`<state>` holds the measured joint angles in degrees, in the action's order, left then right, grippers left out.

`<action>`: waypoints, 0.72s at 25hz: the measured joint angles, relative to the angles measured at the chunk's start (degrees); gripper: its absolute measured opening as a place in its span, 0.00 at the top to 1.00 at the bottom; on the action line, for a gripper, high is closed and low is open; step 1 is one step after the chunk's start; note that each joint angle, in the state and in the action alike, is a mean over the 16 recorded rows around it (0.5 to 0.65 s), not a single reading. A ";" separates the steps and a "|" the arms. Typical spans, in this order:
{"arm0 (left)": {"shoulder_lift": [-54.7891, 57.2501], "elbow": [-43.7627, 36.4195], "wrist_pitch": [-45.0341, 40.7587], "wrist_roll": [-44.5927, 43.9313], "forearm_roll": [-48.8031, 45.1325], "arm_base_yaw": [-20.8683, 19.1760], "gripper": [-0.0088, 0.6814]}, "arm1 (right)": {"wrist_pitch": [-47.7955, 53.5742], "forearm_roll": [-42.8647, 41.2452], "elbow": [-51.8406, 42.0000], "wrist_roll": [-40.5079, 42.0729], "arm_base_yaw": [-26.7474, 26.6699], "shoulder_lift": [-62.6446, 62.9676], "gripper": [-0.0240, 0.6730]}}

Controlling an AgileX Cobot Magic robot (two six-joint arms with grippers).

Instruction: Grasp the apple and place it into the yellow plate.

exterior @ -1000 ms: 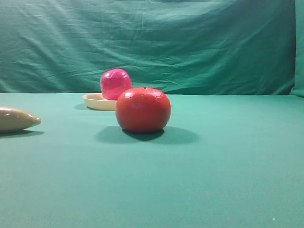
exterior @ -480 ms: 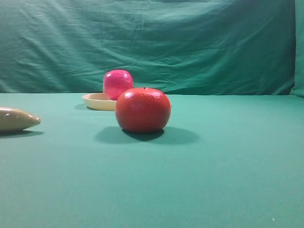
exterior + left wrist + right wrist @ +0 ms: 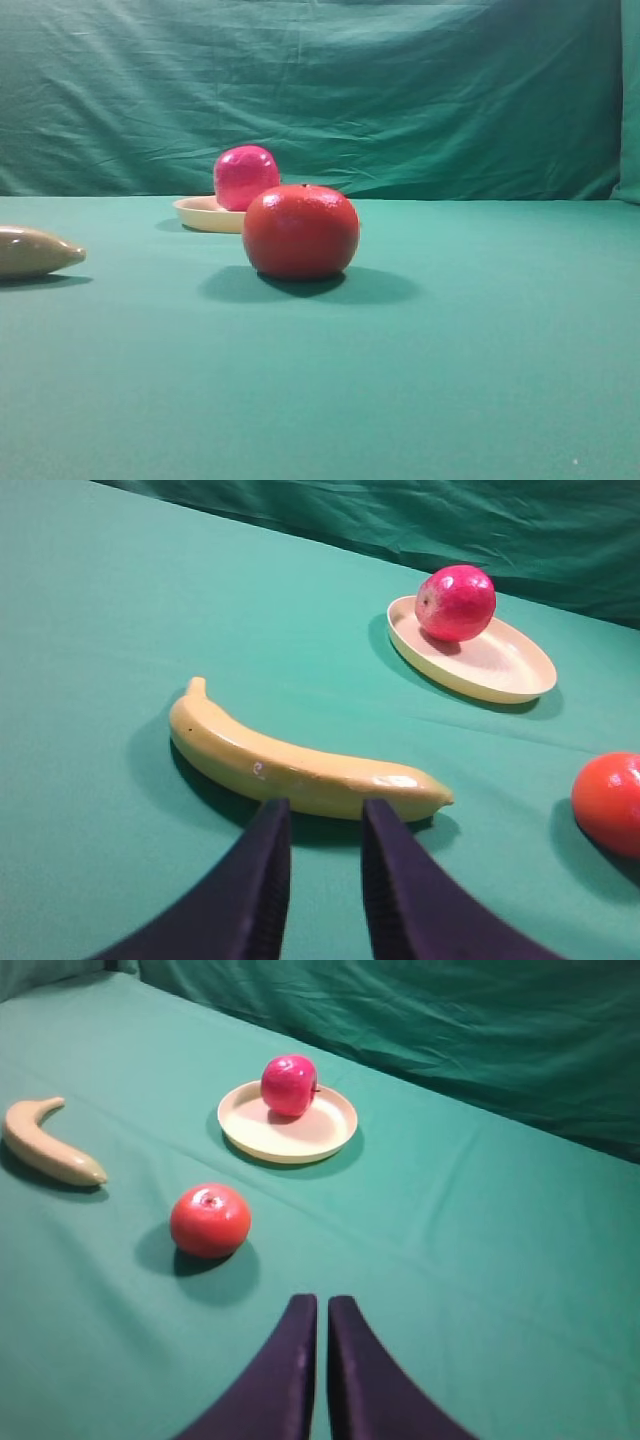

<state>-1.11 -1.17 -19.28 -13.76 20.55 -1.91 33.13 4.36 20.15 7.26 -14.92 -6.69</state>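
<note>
1. Apple (image 3: 289, 1085), glossy magenta-pink, sits inside the yellow plate (image 3: 325, 1135), resting toward the dish's far-left rim in the right wrist view and plainly within the rim in the left wrist view as well.

2. By the look of the scene, the placing step is done: the fruit rests in the dish with neither arm near it, so what is left appears to be only holding clear and leaving the fruit undisturbed.

3. Right gripper (image 3: 316, 1310) hangs over bare green cloth (image 3: 480, 1240) at the near edge of its view, its two dark fingers pressed nearly together with only a thin slit between them, pinching nothing.

4. Left gripper (image 3: 324, 825) hovers just short of a banana (image 3: 300, 765), its fingers parted by a narrow gap and empty.

5. Relative to the tools, the apple lies well apart from both: up the table and slightly left of the right gripper, with an orange-red round fruit (image 3: 210, 1220) between them; and far beyond the banana, to the upper right, from the left gripper.

6. From the high exterior view, neither arm shows at all; the orange-red fruit stands in front, the apple and plate behind it, partly overlapped by it.

7. Any further move would call for care not to nudge the dish, since the apple sits near its edge and could roll.
</note>
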 joint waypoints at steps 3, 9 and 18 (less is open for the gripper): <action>0.00 0.00 0.00 0.00 0.00 0.00 0.76 | -4.85 0.16 -5.51 0.02 3.26 2.27 0.97; 0.00 0.00 0.00 0.00 0.00 0.00 0.76 | -11.80 0.05 -14.78 0.06 7.69 5.63 0.97; 0.00 0.00 0.00 0.00 0.00 0.00 0.76 | -14.33 -0.60 -21.48 0.07 9.33 7.23 0.97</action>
<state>-1.11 -1.17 -19.28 -13.76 20.55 -1.91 18.80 3.76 -1.34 7.33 -5.58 0.54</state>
